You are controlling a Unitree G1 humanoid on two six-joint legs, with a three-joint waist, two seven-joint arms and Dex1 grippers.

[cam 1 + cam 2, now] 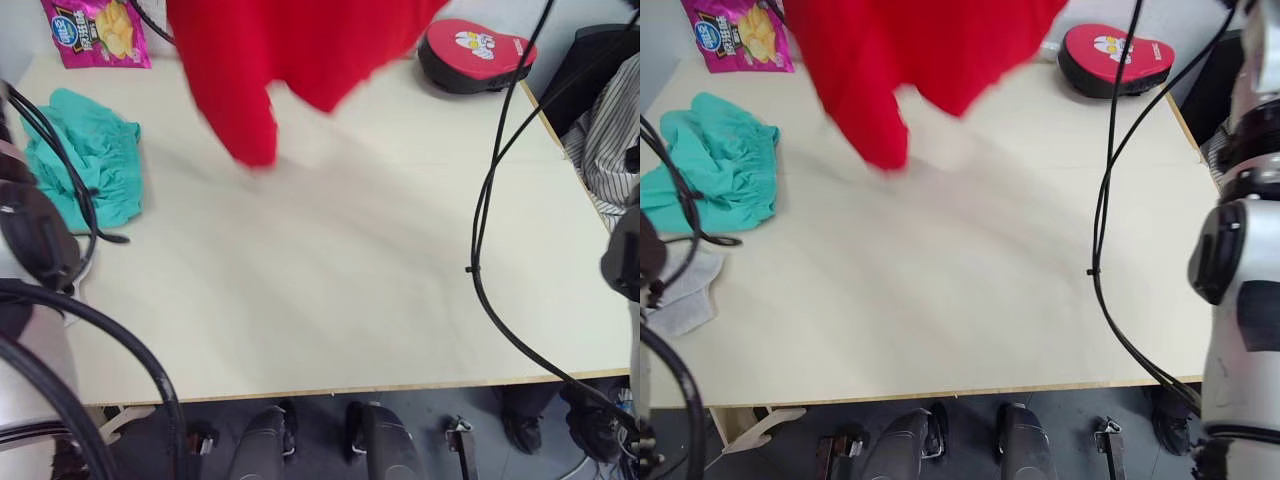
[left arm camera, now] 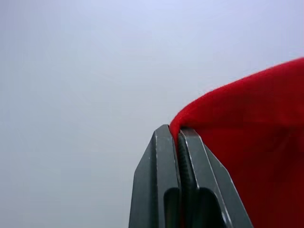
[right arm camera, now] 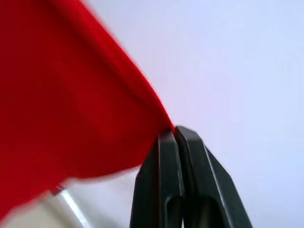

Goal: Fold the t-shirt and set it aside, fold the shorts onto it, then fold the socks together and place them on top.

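Observation:
The red t-shirt (image 1: pixel 270 55) hangs in the air over the far part of the table, its lower parts dangling just above the tabletop. My left gripper (image 2: pixel 179 137) is shut on one edge of the t-shirt (image 2: pixel 247 142). My right gripper (image 3: pixel 175 135) is shut on another edge of the t-shirt (image 3: pixel 71 109). The teal shorts (image 1: pixel 90 155) lie crumpled at the table's left side. A grey sock (image 1: pixel 685 290) lies by the left edge, in front of the shorts.
The pale table (image 1: pixel 330 270) is wide and bare in the middle. A pink snack bag (image 1: pixel 95 30) lies at the far left. A red padded case (image 1: pixel 475 52) sits at the far right. A striped cloth lies at the right edge. Black cables (image 1: pixel 485 220) hang across the view.

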